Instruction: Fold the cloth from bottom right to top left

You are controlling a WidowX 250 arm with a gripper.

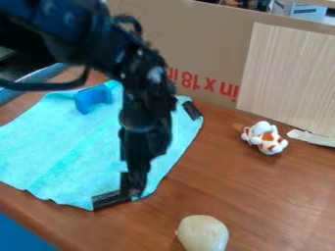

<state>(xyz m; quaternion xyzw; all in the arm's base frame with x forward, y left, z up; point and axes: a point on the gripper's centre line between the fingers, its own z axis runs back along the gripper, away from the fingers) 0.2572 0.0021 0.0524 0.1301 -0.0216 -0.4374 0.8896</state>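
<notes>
Cardboard (190, 39) backs the wooden table (255, 191); turquoise cloth (59, 142) lies on top.

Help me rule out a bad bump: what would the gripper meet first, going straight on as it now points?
The gripper points down, so most likely the turquoise cloth, near its bottom corner; whether they already touch, this view doesn't settle.

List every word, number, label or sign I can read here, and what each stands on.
"in x 18 in": red print, upside down, on the cardboard; the arm may hide more.
Marking on the white box at the top right: too small and blurred to read.
</notes>
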